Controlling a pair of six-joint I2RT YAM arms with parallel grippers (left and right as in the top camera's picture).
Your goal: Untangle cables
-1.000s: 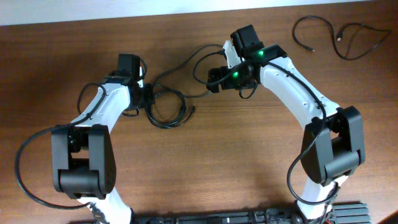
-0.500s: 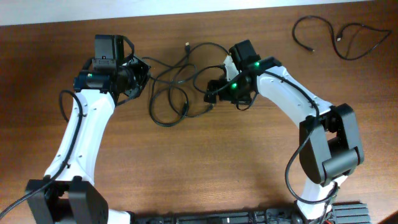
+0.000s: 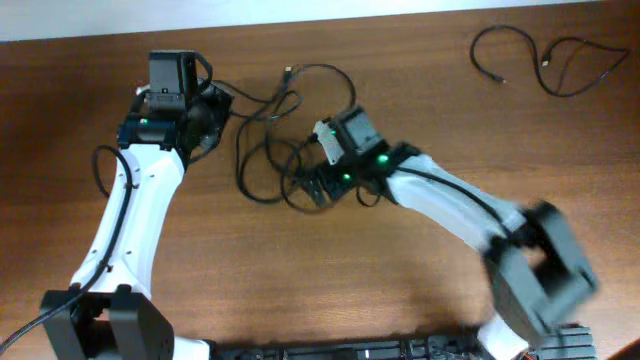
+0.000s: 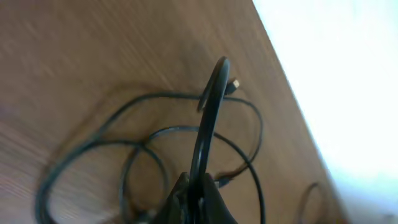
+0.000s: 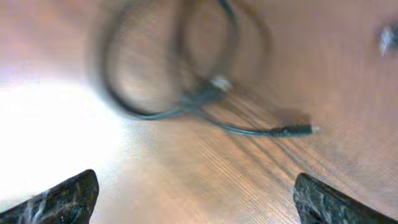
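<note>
Left pincer point(image 3: 218, 105) first: it is pressed together on a strand of the cables point(image 3: 240, 160). The left wrist view shows that pincer point(image 4: 194, 198) at the bottom edge, with the black strand point(image 4: 208, 118) rising from between its closed tips in a narrow arch, lifted off the surface point(image 3: 300, 280). Below and behind the arch, more loops lie flat on the brown wood, one small plug point(image 4: 233, 83) showing just beside the top of the arch.

From overhead, the held strand runs right from the left pincer into the tangle. The tangle sits on the wood between the two pincers, toward the far side of the surface, its loops crossing one another.

Over to the right pincer point(image 3: 312, 185), low at the tangle's near-right edge, on an arm that is blurred in the overhead view. The right wrist view is blurred too, but the spread is plain. The right pincer point(image 5: 196, 196) is wide open, its two dark fingertips point(image 5: 62, 196) in opposite bottom corners with only bare wood between them. Ahead of it lie blurred loops of the cables point(image 5: 205, 93) and one plug tip point(image 5: 298, 129) flat on the wood.

Up in the far right corner a separate cable point(image 3: 540, 62) lies in loose open curves, well apart from the tangle and from both pincers.
</note>
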